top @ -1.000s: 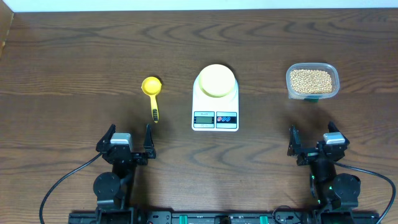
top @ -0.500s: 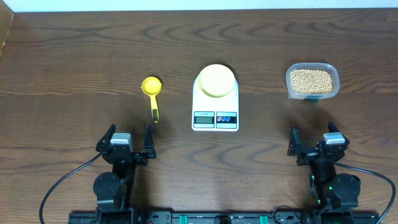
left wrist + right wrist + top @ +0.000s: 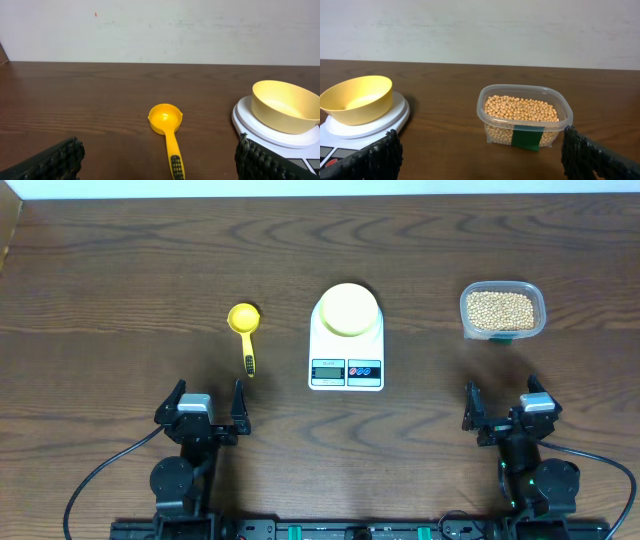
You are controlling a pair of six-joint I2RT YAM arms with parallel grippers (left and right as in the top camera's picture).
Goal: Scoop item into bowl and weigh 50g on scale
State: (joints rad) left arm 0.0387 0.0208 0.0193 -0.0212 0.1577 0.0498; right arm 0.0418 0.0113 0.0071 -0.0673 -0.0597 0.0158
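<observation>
From the left: wide-open, empty left gripper point(image 3: 209, 396), yellow scoop point(image 3: 244, 330) lying beyond it, pale bowl point(image 3: 347, 308) atop the scale point(image 3: 346, 365), beans point(image 3: 500, 307) in a clear tub point(image 3: 503, 332) farther right, wide-open, empty right gripper point(image 3: 500, 394) in front of that tub.

Yellows and white on dark wood

The desk point(image 3: 120, 280) showed dark brown, wavy grain. The bowl point(image 3: 347, 309) was pale yellow. The scale point(image 3: 346, 350) was white, with a grey display point(image 3: 327, 368) and red and blue buttons point(image 3: 364, 369). The scoop point(image 3: 244, 320) was bright yellow. The item point(image 3: 500, 308) was beige-tan, in a clear tub point(image 3: 541, 310) with a green label point(image 3: 528, 138).
</observation>
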